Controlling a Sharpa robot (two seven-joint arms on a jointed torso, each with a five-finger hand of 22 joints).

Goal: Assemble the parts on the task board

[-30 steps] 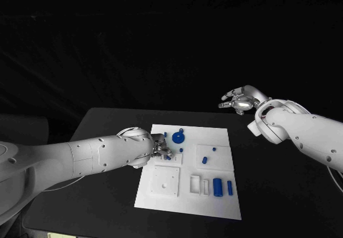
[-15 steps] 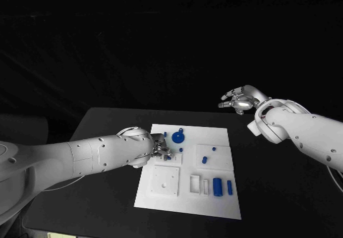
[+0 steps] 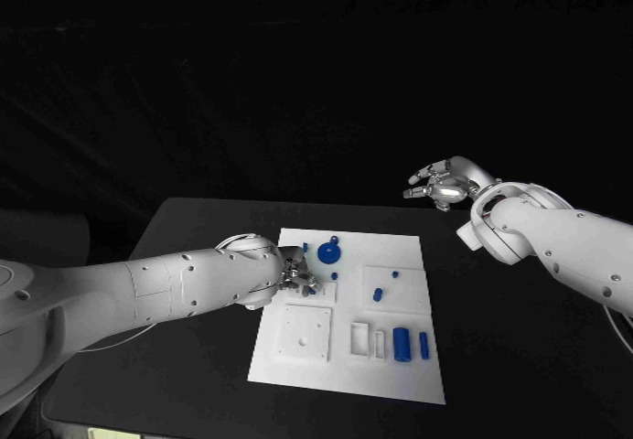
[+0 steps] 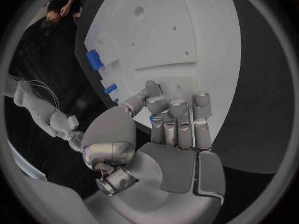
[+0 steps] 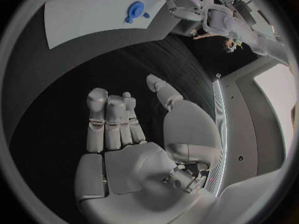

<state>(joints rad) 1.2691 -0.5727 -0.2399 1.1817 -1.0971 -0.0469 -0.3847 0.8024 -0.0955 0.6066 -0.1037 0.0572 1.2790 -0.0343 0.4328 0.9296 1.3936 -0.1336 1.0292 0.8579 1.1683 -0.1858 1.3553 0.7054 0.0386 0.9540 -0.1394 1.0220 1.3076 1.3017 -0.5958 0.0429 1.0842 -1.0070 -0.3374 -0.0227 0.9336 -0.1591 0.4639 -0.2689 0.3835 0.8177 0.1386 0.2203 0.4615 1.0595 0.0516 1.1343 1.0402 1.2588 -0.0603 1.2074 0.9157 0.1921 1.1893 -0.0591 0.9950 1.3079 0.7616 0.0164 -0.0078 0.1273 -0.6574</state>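
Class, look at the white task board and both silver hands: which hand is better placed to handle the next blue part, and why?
Probably the left hand: it sits over the white task board, fingers at a small blue part. The right hand hangs open, raised beyond the board's far corner.

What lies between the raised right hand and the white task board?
In the head view, bare black table separates the right hand from the task board; the right wrist view shows the same empty dark stretch.
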